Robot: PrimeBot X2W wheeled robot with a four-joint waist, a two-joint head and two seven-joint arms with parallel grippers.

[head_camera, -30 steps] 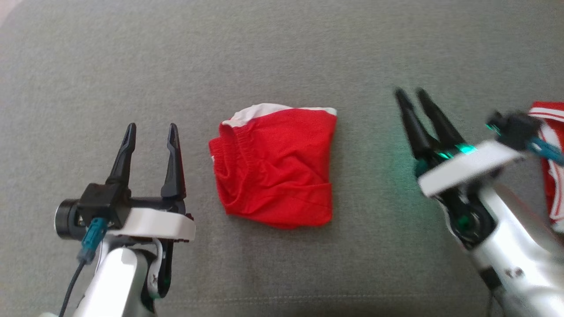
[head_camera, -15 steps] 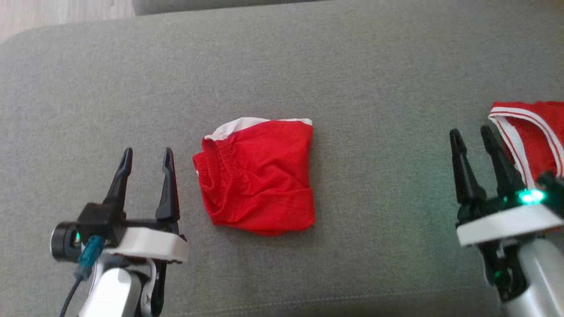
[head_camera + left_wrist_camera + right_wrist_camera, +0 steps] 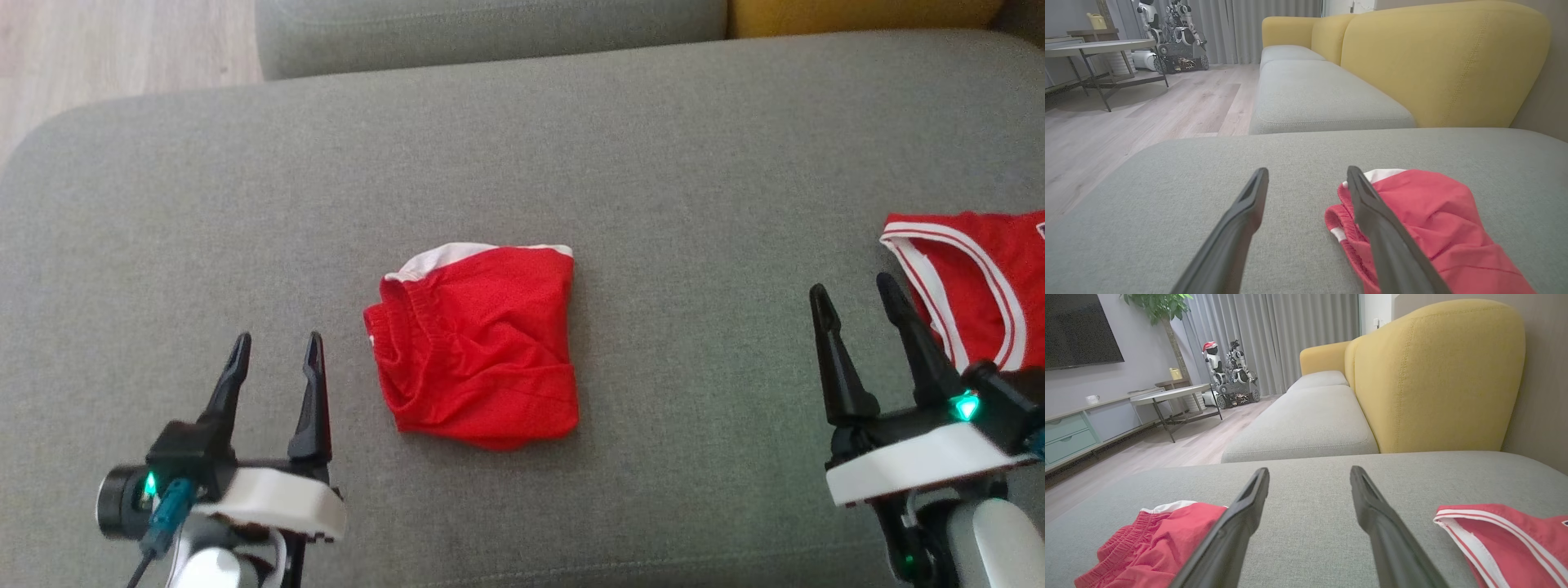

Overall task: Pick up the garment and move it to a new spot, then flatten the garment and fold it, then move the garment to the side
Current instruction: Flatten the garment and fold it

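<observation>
In the head view the red garment (image 3: pixel 478 355) lies folded into a compact block in the middle of the grey sofa cushion (image 3: pixel 571 147). It sits between the left hand (image 3: pixel 278 339) and the right hand (image 3: pixel 851 287), both spread and empty. A striped jersey (image 3: pixel 976 286) lies just past the right hand. Folding looks done, and only the move aside seems left. Compared with a second ago, the camera has tilted up and the right hand has drawn back and levelled. The left wrist view puts the garment just beside the left hand. The right wrist view has the garment lower left and the jersey lower right.
</observation>
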